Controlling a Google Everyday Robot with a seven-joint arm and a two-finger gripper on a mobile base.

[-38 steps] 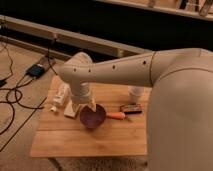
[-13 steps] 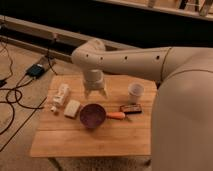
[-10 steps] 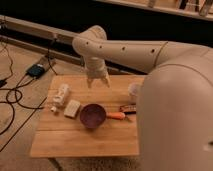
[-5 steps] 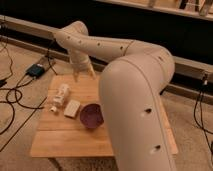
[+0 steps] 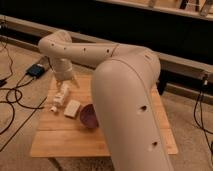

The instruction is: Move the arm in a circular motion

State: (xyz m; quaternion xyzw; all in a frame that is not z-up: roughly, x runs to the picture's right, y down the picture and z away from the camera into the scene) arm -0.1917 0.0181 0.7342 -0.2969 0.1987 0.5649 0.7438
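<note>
The arm (image 5: 125, 85) is very large, cream-white, built of thick smooth segments with small dark screw holes. It rises from the lower right, runs left across the view to a rounded joint (image 5: 56, 44), then bends down. The gripper (image 5: 66, 80) hangs at its tip over the far left part of the wooden table (image 5: 55, 137), well above a white bottle (image 5: 61, 96) that lies on its side. The arm hides the right half of the table.
A pale block (image 5: 72, 108) and a dark purple bowl (image 5: 89, 116) sit on the table by the bottle. Black cables (image 5: 15, 102) and a small dark box (image 5: 37, 70) lie on the floor at left. A dark wall with a ledge runs behind.
The arm has swung left and closer to the camera. It now covers the table's right side, and the gripper has moved from the far middle to above the white bottle.
</note>
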